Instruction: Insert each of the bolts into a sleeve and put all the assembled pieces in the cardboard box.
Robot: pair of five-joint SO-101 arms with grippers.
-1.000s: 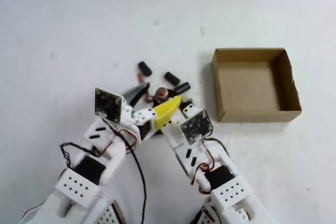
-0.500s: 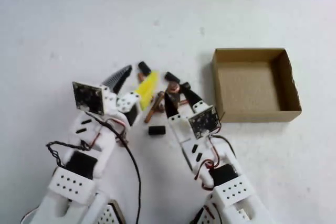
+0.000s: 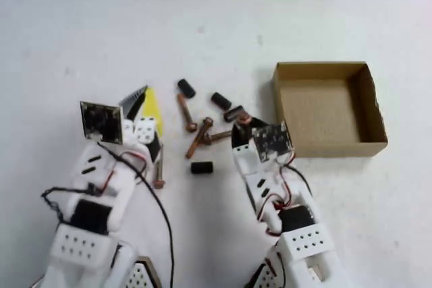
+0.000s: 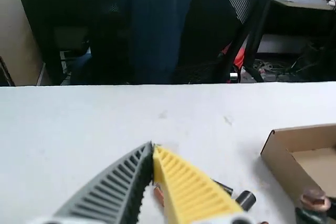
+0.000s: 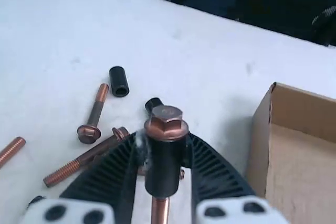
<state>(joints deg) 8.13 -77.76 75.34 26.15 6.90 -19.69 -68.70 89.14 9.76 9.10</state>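
Copper bolt (image 5: 166,120), flanged hex head protruding, shank seated through a black sleeve (image 5: 166,169). Clamped at the sleeve between the black fingers of the right gripper (image 5: 166,141), near the cardboard box (image 5: 261,140). Grey and yellow fingers of the left gripper (image 4: 153,153) pressed together, empty. On the table (image 3: 67,32) between the arms, loose bolts (image 3: 183,112) and loose sleeves (image 3: 185,88).
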